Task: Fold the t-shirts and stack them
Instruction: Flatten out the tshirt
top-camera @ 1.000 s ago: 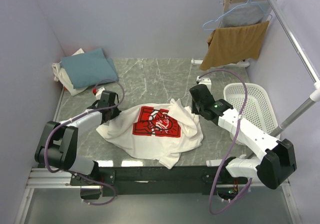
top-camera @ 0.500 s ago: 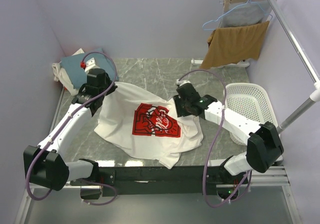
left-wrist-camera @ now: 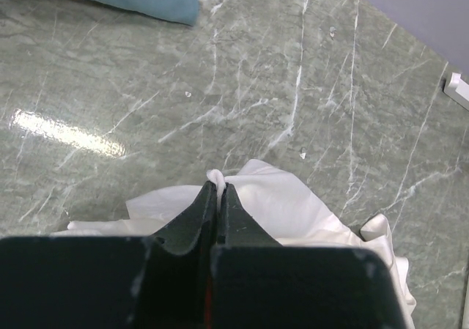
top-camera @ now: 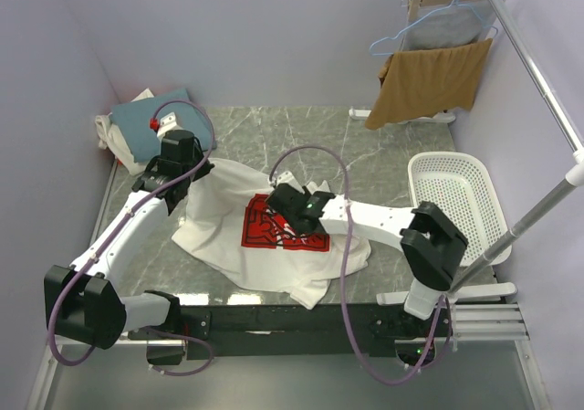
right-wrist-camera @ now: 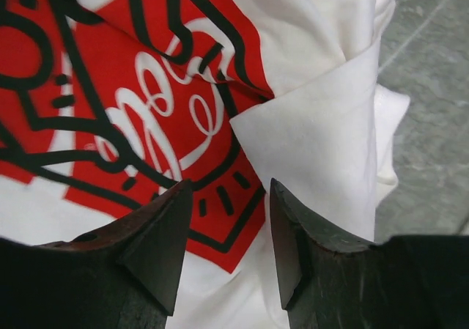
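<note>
A white t-shirt (top-camera: 301, 259) with a red rectangular print (top-camera: 265, 232) lies crumpled in the middle of the table. My left gripper (top-camera: 199, 165) is shut on a fold of its back-left edge and holds it well above the table; in the left wrist view a pinch of white cloth (left-wrist-camera: 293, 204) pokes out between the closed fingertips (left-wrist-camera: 217, 186). Over the print hovers my right gripper (top-camera: 278, 207), jaws open with nothing between them (right-wrist-camera: 229, 190), and a folded flap of white cloth (right-wrist-camera: 315, 138) lies just beyond them. A folded teal-blue t-shirt (top-camera: 151, 118) rests on an off-white one (top-camera: 114, 141) in the back-left corner.
A white laundry basket (top-camera: 452, 195) stands at the right edge. Behind it a tan cloth (top-camera: 429, 81) hangs over a rack, with a grey garment on a blue hanger (top-camera: 438, 26) above. A metal pole (top-camera: 538, 72) slants along the right wall.
My left gripper has pulled the shirt's edge up and toward the back left. My right arm has swung left over the red print, and its jaws have opened wider.
</note>
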